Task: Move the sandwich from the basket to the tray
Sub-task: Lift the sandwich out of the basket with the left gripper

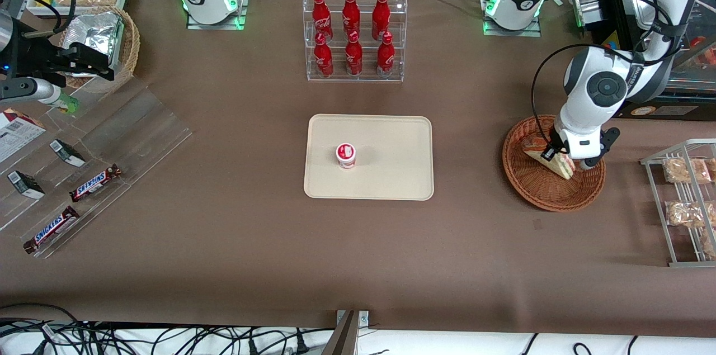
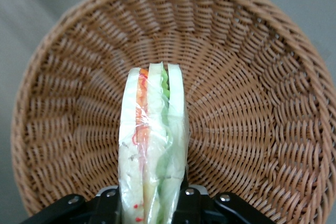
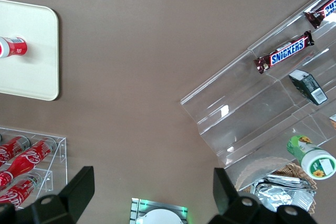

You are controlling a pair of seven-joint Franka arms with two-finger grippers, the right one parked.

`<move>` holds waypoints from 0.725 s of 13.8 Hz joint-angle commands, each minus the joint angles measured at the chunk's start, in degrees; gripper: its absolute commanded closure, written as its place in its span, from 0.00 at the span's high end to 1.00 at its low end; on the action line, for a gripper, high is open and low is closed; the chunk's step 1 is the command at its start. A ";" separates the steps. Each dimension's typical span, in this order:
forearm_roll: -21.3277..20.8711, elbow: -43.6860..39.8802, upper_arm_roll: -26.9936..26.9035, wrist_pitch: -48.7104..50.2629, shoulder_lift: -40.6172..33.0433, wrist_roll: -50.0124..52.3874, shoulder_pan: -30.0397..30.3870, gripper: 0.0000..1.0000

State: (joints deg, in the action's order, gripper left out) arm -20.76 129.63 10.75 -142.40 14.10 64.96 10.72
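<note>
step: lift-out | my tool [image 2: 152, 208] clenched on the clear-wrapped triangular sandwich [image 2: 152, 145], above the round reddish-brown wicker basket [image 2: 252, 108] | raise straight clear of rim before swinging toward the flat cream rectangular tray [image 1: 391, 142]; avoid small red-capped cup [image 1: 345, 155]

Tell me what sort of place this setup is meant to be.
Probably a mock snack shop in a robot lab: red bottles racked in a clear stand, Snickers bars on acrylic shelves. The gripper, in the basket, is shut on the sandwich; the tray waits nearby.
</note>
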 commanded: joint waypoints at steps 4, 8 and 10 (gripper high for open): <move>4.21 -12.45 3.31 18.09 -1.62 -11.41 0.53 0.00; 11.24 -24.48 3.40 31.62 -1.53 -24.23 0.35 0.00; 14.77 -28.89 3.40 36.38 -1.35 -28.56 0.00 0.00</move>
State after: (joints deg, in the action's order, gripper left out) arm -9.11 105.32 13.73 -110.88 12.47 41.37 10.71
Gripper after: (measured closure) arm 0.806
